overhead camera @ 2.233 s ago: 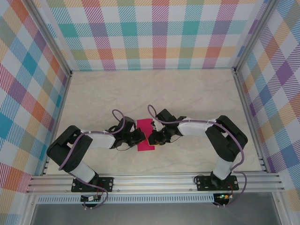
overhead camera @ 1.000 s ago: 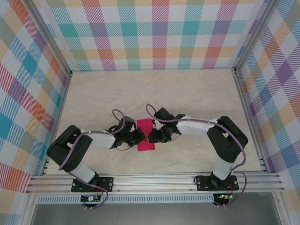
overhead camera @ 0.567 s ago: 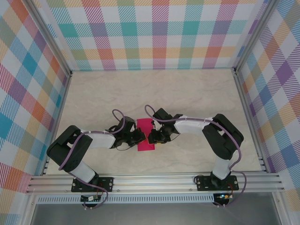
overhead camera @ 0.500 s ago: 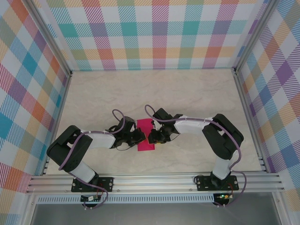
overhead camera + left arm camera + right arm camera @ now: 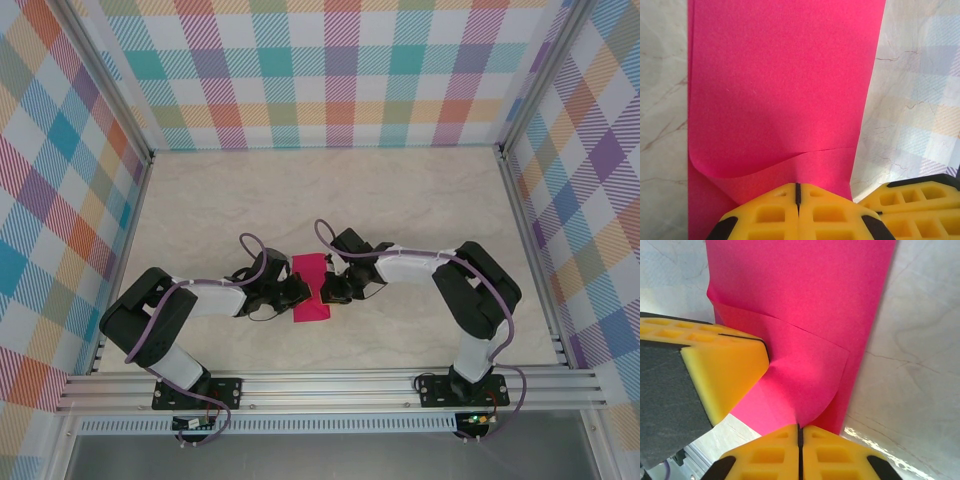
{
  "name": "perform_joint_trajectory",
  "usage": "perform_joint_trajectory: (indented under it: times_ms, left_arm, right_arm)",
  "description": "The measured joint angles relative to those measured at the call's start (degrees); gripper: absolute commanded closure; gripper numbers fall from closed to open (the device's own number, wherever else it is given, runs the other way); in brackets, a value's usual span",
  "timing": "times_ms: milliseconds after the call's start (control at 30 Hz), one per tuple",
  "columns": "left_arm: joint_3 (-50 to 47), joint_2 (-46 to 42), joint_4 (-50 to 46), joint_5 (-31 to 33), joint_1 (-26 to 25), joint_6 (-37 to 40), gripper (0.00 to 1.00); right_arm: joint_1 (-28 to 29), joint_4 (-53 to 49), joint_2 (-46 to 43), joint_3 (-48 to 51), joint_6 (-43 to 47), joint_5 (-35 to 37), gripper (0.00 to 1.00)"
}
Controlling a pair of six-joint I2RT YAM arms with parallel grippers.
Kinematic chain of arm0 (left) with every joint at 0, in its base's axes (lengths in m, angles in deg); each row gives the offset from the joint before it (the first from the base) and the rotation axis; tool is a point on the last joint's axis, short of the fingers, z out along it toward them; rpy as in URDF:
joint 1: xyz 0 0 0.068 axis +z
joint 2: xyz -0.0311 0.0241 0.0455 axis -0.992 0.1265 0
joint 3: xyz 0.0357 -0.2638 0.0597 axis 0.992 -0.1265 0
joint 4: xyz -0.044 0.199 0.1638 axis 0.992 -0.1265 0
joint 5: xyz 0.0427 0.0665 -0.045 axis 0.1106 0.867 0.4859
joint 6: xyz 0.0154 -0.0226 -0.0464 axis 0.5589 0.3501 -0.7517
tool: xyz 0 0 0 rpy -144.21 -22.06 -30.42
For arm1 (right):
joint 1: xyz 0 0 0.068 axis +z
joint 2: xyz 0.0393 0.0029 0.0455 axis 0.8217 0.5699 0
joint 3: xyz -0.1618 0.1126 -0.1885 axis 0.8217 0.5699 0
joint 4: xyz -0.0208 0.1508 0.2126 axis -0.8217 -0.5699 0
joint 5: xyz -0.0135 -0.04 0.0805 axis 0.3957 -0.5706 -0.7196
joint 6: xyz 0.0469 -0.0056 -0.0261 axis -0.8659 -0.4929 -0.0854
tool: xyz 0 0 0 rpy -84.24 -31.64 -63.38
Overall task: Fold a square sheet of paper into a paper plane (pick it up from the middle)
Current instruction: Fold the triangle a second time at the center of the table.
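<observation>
The square sheet of paper [image 5: 310, 306] lies folded into a narrow magenta oblong on the table between my two arms. My left gripper [image 5: 299, 292] is at its left edge, with its yellow jaws shut on a raised paper layer [image 5: 780, 75]. In the left wrist view that gripper [image 5: 797, 187] sits at the bottom. From the right, my right gripper [image 5: 323, 290] meets the sheet. In the right wrist view the right gripper [image 5: 800, 428] is shut on the curled flap of the paper [image 5: 805, 300]. The left gripper's fingers [image 5: 725, 367] press in beside it.
The marble table [image 5: 400, 200] is boxed in by checkered walls [image 5: 340, 70] at the back and both sides. An aluminium rail [image 5: 330, 390] with the arm bases runs along the near edge. The right gripper's fingers [image 5: 912, 202] crowd the left wrist view's corner.
The right gripper's jaws have closed onto the paper's flap and it has shifted slightly. The left gripper has stayed shut in place.
</observation>
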Motion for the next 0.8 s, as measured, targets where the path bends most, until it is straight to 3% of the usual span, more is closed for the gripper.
perform_joint_trajectory:
  times_ms: [167, 467, 800]
  left_arm:
    - [0.04, 0.00, 0.04, 0.00, -0.02, 0.22, 0.99]
    - [0.04, -2.58, 0.44, -0.17, -0.02, 1.05, 0.78]
    - [0.07, -3.28, 2.01, -1.75, -0.02, 1.53, 0.76]
  right_arm:
    - [-1.22, 2.73, 0.00, 1.66, -0.57, -2.43, 0.97]
    - [-2.86, 6.23, 0.00, 4.33, -1.27, -4.42, 0.98]
    - [-3.39, 7.91, 0.63, 5.09, -2.54, -5.03, 0.99]
